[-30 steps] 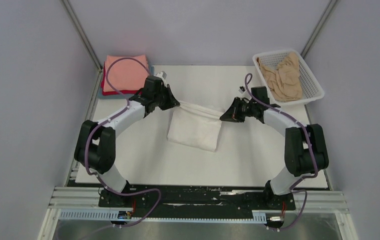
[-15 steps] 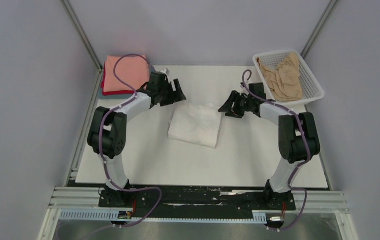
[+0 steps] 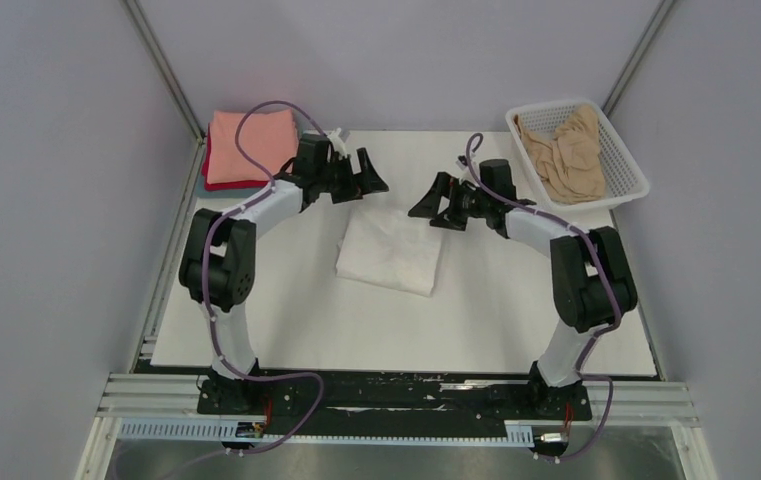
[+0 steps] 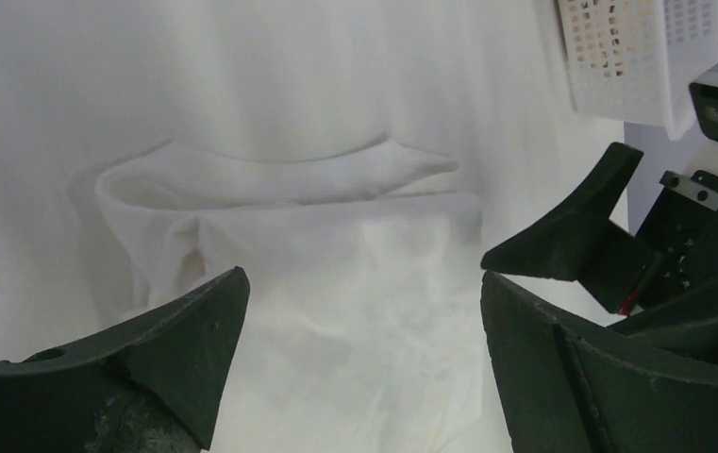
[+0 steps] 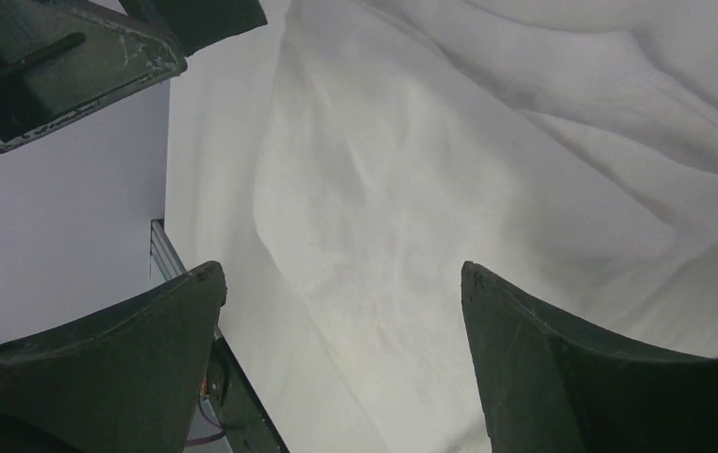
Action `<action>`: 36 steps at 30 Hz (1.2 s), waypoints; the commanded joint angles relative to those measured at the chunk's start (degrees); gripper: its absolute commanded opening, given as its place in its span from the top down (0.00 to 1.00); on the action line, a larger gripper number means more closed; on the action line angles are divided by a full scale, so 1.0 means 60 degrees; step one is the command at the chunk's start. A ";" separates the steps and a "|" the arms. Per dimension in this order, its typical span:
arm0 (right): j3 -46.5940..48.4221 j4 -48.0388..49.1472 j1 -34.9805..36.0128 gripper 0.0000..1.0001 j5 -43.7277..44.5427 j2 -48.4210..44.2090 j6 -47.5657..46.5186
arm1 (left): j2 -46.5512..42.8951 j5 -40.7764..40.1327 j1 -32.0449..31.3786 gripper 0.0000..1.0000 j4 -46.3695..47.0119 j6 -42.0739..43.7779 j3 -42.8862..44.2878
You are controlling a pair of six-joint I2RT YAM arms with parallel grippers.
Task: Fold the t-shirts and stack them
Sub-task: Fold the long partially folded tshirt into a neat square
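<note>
Released moments ago, the white t-shirt (image 3: 391, 252) lies folded mid-frame. Left gripper (image 3: 366, 178) and right gripper (image 3: 430, 207) hover, jaws wide, empty; stacking likely follows.

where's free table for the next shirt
Bare table runs between the white shirt and the near edge, and just right of it. Crowded: far middle, where the left tool and right tool hang open, plus the far-left stack and far-right basket.

Red shirt (image 3: 214, 180) mostly covered by pink shirt (image 3: 256, 150); layers beneath cannot be resolved. White shirt (image 4: 336, 283) cropped by the edges of both wrist views.
</note>
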 commanded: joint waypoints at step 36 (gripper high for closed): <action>-0.1170 0.0174 0.0534 0.00 0.0043 -0.2394 -0.0918 | -0.3079 -0.2116 0.0240 0.00 -0.0902 -0.1001 -0.2850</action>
